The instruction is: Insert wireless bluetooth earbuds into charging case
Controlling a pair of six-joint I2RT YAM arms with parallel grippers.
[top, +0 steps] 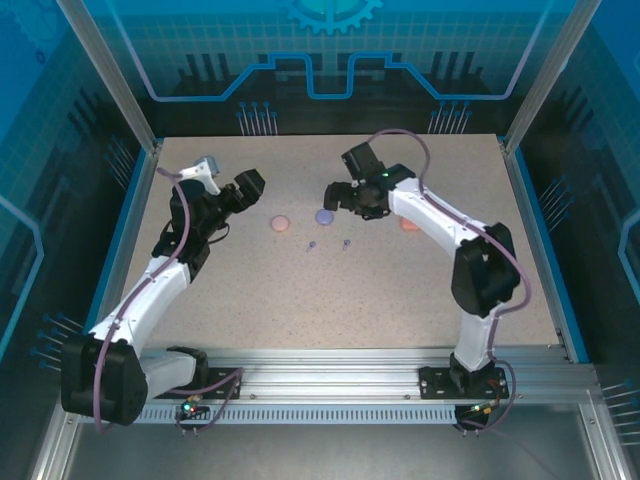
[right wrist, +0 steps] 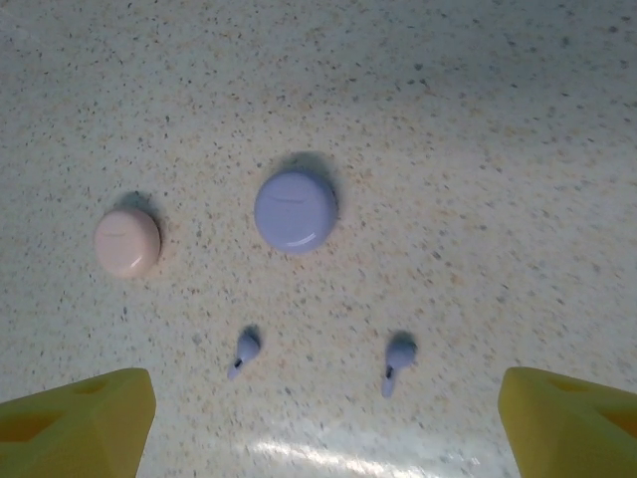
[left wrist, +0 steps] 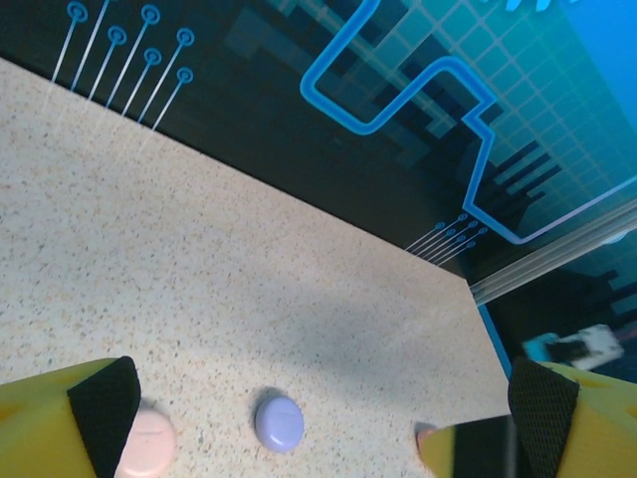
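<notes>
Two tiny purple stemmed earbuds (right wrist: 244, 354) lie loose on the speckled beige tabletop (right wrist: 498, 149), apart from each other and outside any case. Just beyond them sits a round purple charging case (right wrist: 296, 210), with a round pale-pink case (right wrist: 127, 242) to its left. The right gripper (right wrist: 323, 413) hangs over the buds, yellow fingers spread wide, grasping nothing. Off to the left, the left gripper (left wrist: 318, 398) is raised above the table, equally released and empty.

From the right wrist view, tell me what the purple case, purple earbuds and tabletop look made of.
Purple case: probably smooth matte plastic, soft even sheen. Purple earbuds: likely plastic too, too small to confirm. Tabletop: speckled laminate or stone-look, glossy glare.
</notes>
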